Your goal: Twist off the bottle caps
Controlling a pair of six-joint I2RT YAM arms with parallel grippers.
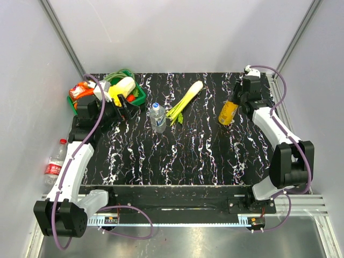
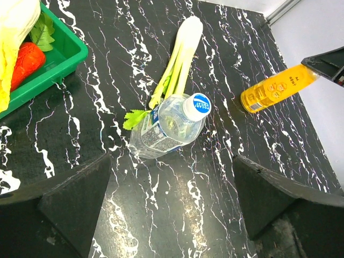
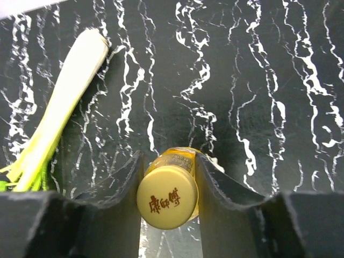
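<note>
— Where do we stand, starting from the big things?

— The black white-veined surface (image 1: 188, 161) carries a green plastic tray (image 1: 141, 92) of vegetables at the far left and a pale green leek (image 1: 185, 100) lying far of centre. We count three bottles, and we judge that none is open yet.

— Which one are we on?

— The orange-yellow plastic juice bottle (image 1: 228, 113), far right and tilted. Our right pincer (image 3: 169, 166) has closed in on its neck, a finger pressed to each side just under the yellow cap (image 3: 167, 200), which is on.

— And the others?

— The clear plastic bottle with a pale blue label (image 1: 157, 118) stands near the middle, just beside the leek's leaves, with its white cap (image 2: 198, 106) in place. The clear plastic bottle with a red label (image 1: 55, 164) lies off the surface's left edge, with its red cap (image 1: 63, 141) on.

— Our left pincer (image 2: 172, 199)?

— Spread wide and empty, hanging by the tray, well short of the blue-label bottle. So we have one cap in hand and all three to undo.
</note>
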